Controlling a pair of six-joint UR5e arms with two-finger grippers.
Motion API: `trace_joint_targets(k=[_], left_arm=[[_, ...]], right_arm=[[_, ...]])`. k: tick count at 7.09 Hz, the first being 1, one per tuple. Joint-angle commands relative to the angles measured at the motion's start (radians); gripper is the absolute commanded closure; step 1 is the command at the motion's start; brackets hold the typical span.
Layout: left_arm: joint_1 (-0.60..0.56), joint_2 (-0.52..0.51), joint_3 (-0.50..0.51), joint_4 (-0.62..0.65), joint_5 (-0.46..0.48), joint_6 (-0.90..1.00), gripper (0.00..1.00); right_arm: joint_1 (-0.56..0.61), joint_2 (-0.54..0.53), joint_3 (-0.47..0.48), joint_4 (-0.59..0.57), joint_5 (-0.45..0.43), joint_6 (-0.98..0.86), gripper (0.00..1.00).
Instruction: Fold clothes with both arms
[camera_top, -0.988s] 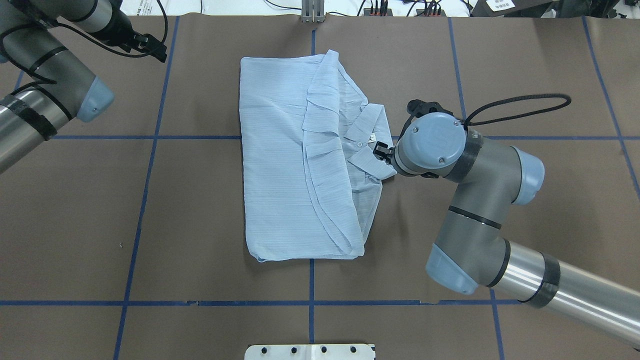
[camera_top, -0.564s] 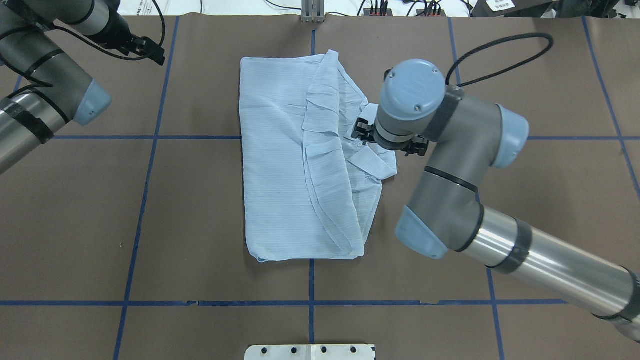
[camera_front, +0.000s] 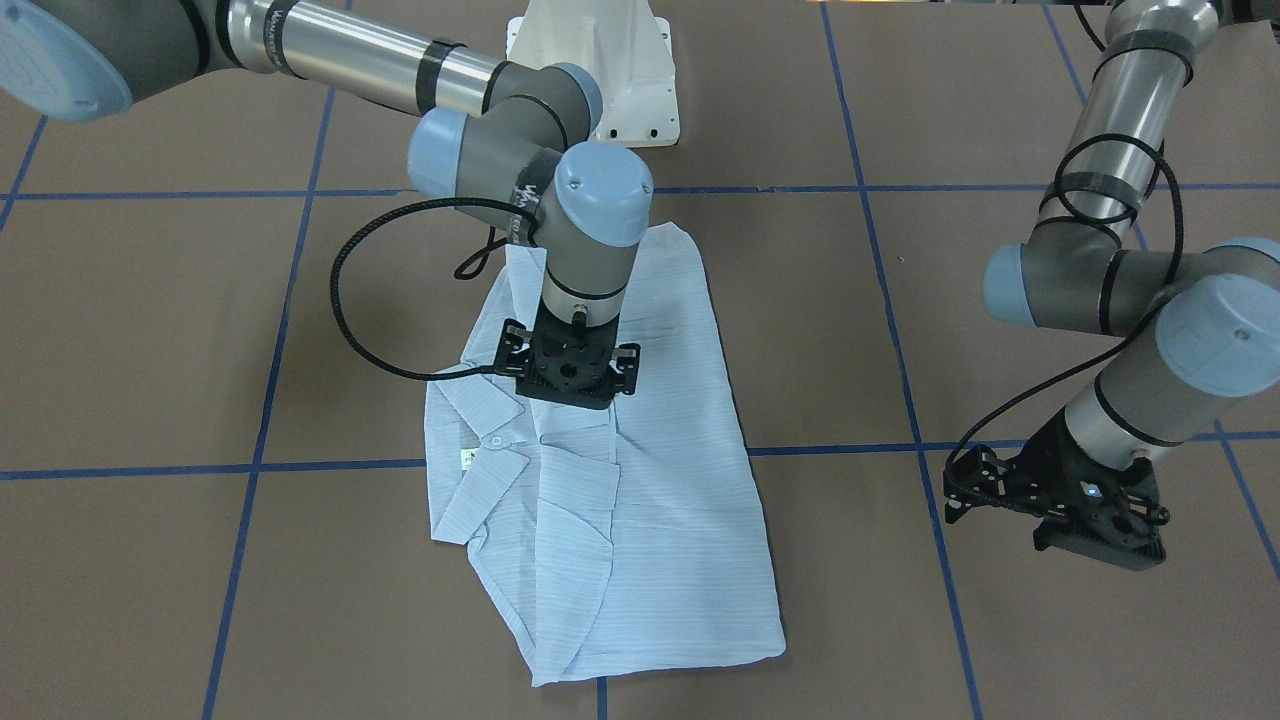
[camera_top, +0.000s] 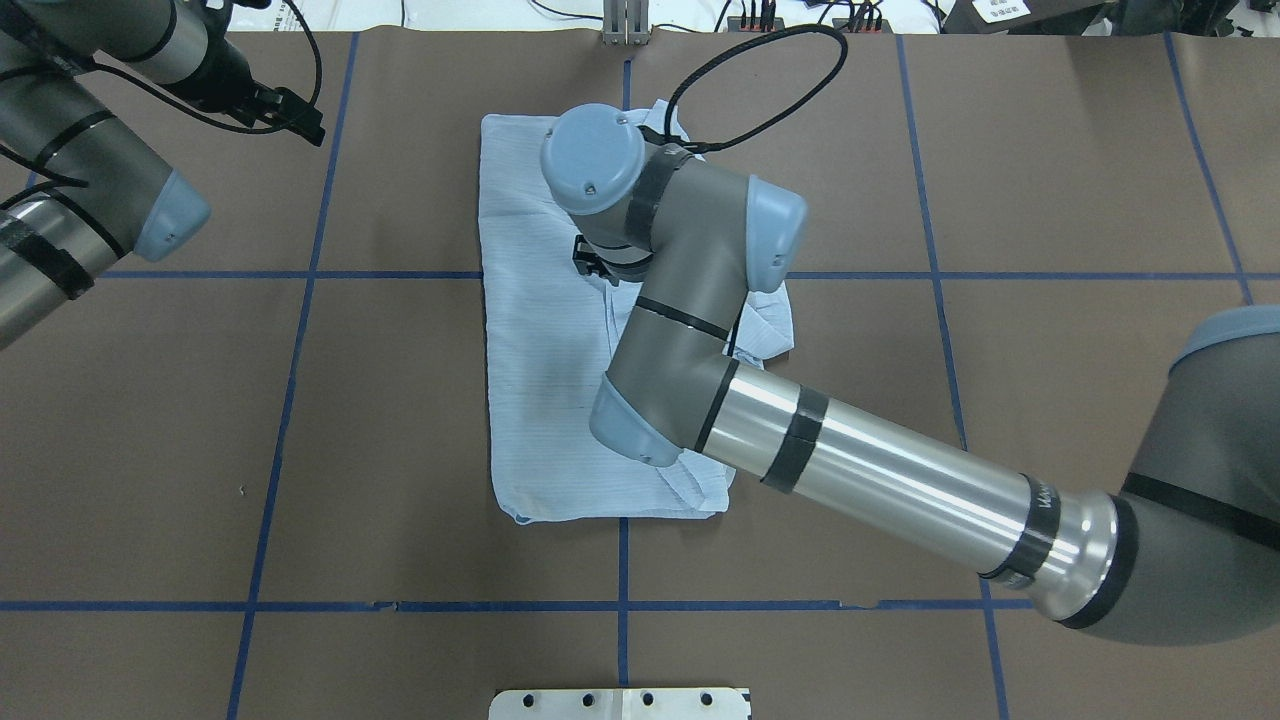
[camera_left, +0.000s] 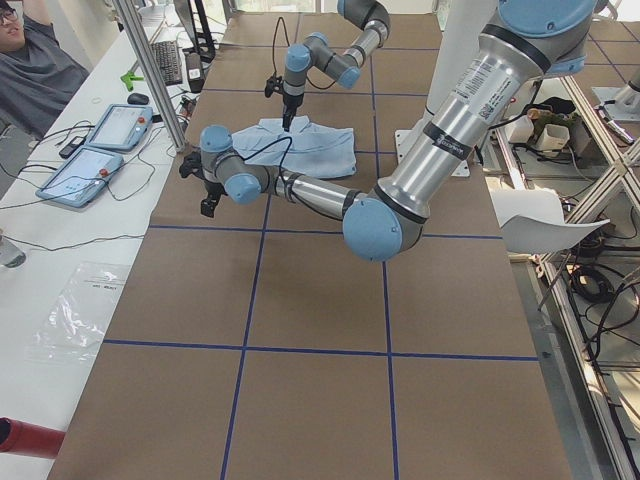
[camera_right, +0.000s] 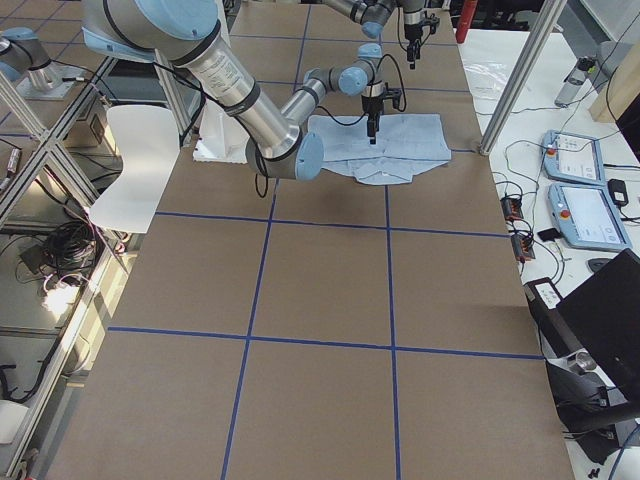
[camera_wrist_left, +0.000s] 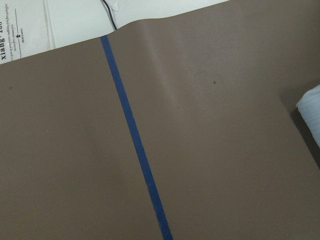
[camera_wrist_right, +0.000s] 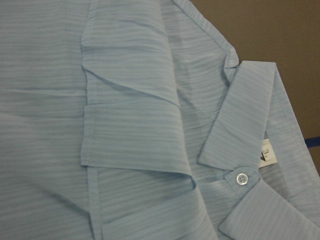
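Shirt (camera_top: 545, 400) folded flat on brown surface (camera_top: 400, 420), right under right hand (camera_front: 572, 390), which points straight down at it, collar (camera_wrist_right: 250, 115) just off to its side. Overhead view: arm mostly hides that hand. Right wrist cam best shows white button (camera_wrist_right: 242, 178) and size tag (camera_wrist_right: 266, 152). Left hand (camera_front: 1095, 525) well clear of shirt, blue tape line (camera_wrist_left: 135, 145) beneath it. Fingers unseen on both hands, can't tell if apart or together.

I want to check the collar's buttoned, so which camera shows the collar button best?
The right wrist-mounted view: the collar button is close and sharp, its holes visible. The front-facing view shows it as a tiny dot; overhead, the right arm covers it; the side views are too distant.
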Motion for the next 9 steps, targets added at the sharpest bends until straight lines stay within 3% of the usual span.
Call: trace_joint_targets(k=[1,5,9], left_arm=[[0.0,0.007,-0.002,-0.001,-0.002,0.0,0.0],[0.0,0.012,-0.002,-0.001,-0.002,0.002,0.0],[0.0,0.015,-0.008,-0.001,-0.002,0.0,0.0]], right_arm=[[-0.041,0.068,-0.109,0.003,-0.049,-0.04,0.0],[-0.071,0.089,-0.183,0.009,-0.143,-0.079,0.0],[-0.075,0.088,-0.192,0.008,-0.151,-0.142,0.0]])
